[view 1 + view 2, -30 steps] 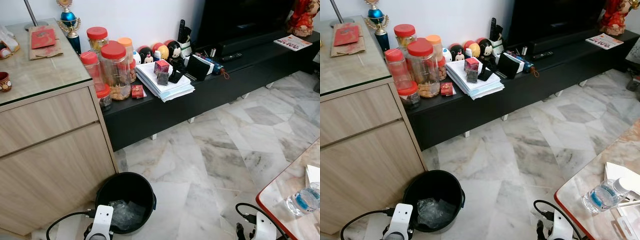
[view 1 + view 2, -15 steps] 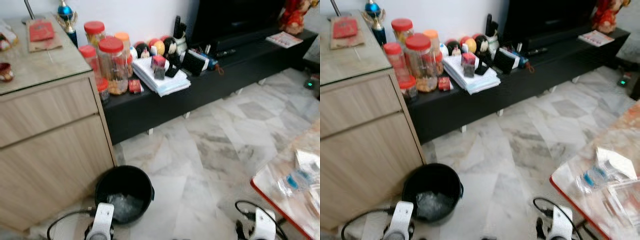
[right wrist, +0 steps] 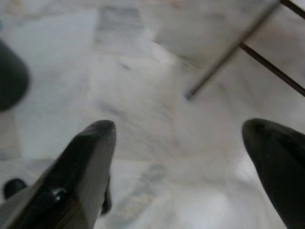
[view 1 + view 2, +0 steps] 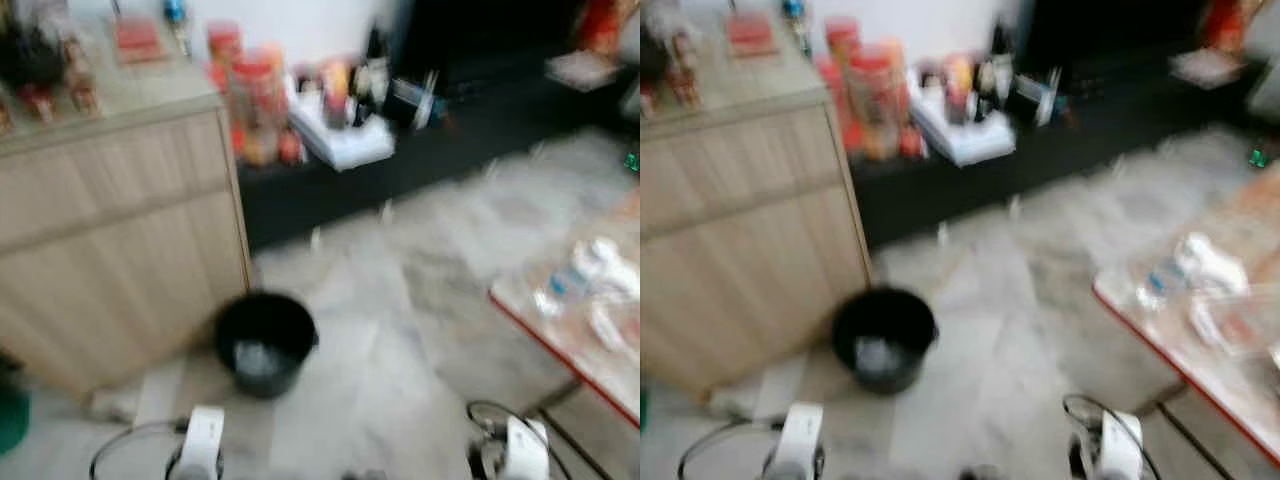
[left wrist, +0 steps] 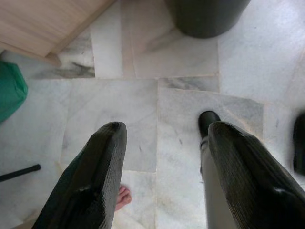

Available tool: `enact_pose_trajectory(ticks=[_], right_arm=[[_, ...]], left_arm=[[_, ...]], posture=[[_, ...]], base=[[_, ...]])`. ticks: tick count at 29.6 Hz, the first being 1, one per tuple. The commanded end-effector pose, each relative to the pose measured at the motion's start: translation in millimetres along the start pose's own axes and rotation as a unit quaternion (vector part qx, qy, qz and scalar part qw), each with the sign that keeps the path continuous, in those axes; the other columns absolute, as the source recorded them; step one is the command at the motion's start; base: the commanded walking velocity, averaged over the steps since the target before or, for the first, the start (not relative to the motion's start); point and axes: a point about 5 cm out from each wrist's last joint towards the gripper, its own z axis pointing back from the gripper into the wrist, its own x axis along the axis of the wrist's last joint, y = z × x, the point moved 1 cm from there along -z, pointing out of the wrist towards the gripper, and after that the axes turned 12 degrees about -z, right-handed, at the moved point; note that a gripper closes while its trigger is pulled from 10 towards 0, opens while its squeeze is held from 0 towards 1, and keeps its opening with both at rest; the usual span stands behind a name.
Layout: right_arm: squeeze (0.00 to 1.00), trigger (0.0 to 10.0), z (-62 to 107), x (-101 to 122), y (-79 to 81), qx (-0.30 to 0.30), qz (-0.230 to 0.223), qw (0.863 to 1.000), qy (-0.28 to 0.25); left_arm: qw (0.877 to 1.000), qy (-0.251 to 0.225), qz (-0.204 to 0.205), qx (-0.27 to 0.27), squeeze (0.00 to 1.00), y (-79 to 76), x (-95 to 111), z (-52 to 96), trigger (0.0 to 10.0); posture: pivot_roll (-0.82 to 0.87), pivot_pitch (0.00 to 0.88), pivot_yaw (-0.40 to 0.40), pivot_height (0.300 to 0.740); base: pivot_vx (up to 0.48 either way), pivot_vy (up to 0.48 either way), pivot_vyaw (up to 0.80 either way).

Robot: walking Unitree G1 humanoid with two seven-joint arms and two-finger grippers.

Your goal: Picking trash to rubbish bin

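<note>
Both grippers hang empty over marble floor, left gripper (image 5: 162,181) and right gripper (image 3: 176,171) fingers spread. Round black plastic bin (image 4: 265,340) sits beside wooden cabinet (image 4: 120,230). Likely fetching: blurred clear bottle (image 4: 568,283) on red-edged table (image 4: 560,340) needs approaching.

Red-lidded jars (image 4: 250,90) are standing blurred beside a wooden cabinet (image 4: 120,230); a green object (image 5: 10,90) is lying on the marble floor (image 4: 420,300).

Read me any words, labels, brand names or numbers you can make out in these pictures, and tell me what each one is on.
None can be read; the head views are blurred by motion.
Red-lidded jars: labels too blurred.
Red packet on the wooden cabinet: print unreadable.
Water bottle on the red-edged table: label too blurred.
Black bin: no visible text.
</note>
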Motion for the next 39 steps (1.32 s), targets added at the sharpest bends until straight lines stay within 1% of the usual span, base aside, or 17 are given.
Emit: enact_pose_trajectory(ticks=[1, 18, 21, 24, 25, 26, 28, 30, 31, 32, 34, 35, 36, 39], right_arm=[[0.0, 10.0, 0.3, 0.7, -4.5, -0.007, -0.002, 1.0, 0.001], [0.0, 10.0, -0.1, 3.3, -5.7, -0.008, -0.002, 1.0, -0.003], [0.0, 10.0, -0.4, 5.3, -6.0, -0.007, -0.002, 1.0, -0.006], [0.0, 10.0, -1.0, 8.1, -4.8, -0.004, -0.001, 1.0, -0.01], [0.0, 10.0, -2.1, 12.8, -2.7, 0.001, 0.0, 1.0, -0.018], [0.0, 10.0, -2.1, 12.8, -2.7, 0.001, 0.0, 1.0, -0.018], [0.0, 10.0, -2.8, 15.7, -1.3, 0.004, 0.002, 1.0, -0.023], [0.0, 10.0, -2.9, 16.0, -1.2, 0.004, 0.002, 1.0, -0.023], [0.0, 10.0, -4.7, 24.7, 2.3, 0.011, 0.003, 0.999, -0.037], [0.0, 10.0, -4.7, 24.7, 2.3, 0.011, 0.003, 0.999, -0.037], [0.0, 10.0, -7.7, 43.0, 9.4, 0.025, 0.007, 0.998, -0.065], [0.0, 10.0, -8.7, 51.7, 12.6, 0.031, 0.01, 0.996, -0.079], [0.0, 10.0, -9.6, 63.8, 17.1, 0.04, 0.013, 0.994, -0.1], [0.0, 10.0, -9.9, 75.8, 21.6, 0.053, 0.018, 0.991, -0.122]], left_arm=[[1.0, 0.008, 0.003, -0.006, 0.0, -4.7, -3.3, 1.4, 10.0], [1.0, 0.008, 0.003, -0.008, 0.0, -6.2, -2.1, 1.4, 10.0], [1.0, 0.011, 0.002, -0.01, 0.0, -7.0, -2.5, 1.5, 10.0], [1.0, 0.012, 0.001, -0.027, 0.0, -11.4, -2.5, 2.0, 10.0], [0.997, -0.008, 0.009, -0.071, 0.0, -23.1, 5.6, 3.3, 10.0], [0.997, -0.008, 0.009, -0.071, 0.0, -23.1, 5.6, 3.3, 10.0], [0.995, -0.022, 0.005, -0.094, 0.0, -29.6, 11.2, 4.3, 10.0], [0.995, -0.023, 0.004, -0.096, 0.0, -30.2, 11.7, 4.4, 10.0], [0.992, -0.056, -0.011, -0.114, 0.0, -36.3, 27.5, 4.6, 10.0], [0.992, -0.056, -0.011, -0.114, 0.0, -36.3, 27.5, 4.6, 10.0], [0.983, -0.114, -0.028, -0.141, 0.0, -45.2, 58.8, 6.0, 10.0], [0.98, -0.136, -0.029, -0.146, 0.0, -46.8, 72.6, 6.5, 10.0], [0.976, -0.161, -0.024, -0.147, 0.0, -45.8, 90.4, 6.8, 10.0], [0.972, -0.186, -0.019, -0.144, 0.0, -43.7, 107.5, 7.7, 10.0]], posture=[[-0.16, 0.091, -0.06, 0.74], [-0.16, 0.084, -0.065, 0.74], [-0.16, 0.083, -0.065, 0.74], [-0.16, 0.083, -0.065, 0.74], [-0.17, 0.077, -0.066, 0.74], [-0.17, 0.077, -0.066, 0.74], [-0.17, 0.076, -0.066, 0.74], [-0.17, 0.076, -0.066, 0.74], [-0.18, 0.071, -0.063, 0.74], [-0.18, 0.071, -0.063, 0.74], [-0.19, 0.069, -0.062, 0.74], [-0.19, 0.068, -0.061, 0.74], [-0.19, 0.067, -0.06, 0.74], [-0.2, 0.066, -0.058, 0.74]], base=[[-0.3, 0.0, 0.0], [-0.3, 0.0, 0.0], [0.0, 0.0, 0.0], [0.0, 0.0, 0.0], [0.0, 0.0, 0.0], [0.0, 0.0, 0.0], [0.0, 0.0, 0.0], [0.0, 0.0, 0.0], [0.0, 0.0, 0.0], [0.0, 0.0, 0.0], [0.0, 0.0, 0.0], [0.0, 0.0, 0.0], [0.0, 0.0, 0.0], [0.0, 0.0, 0.0]])
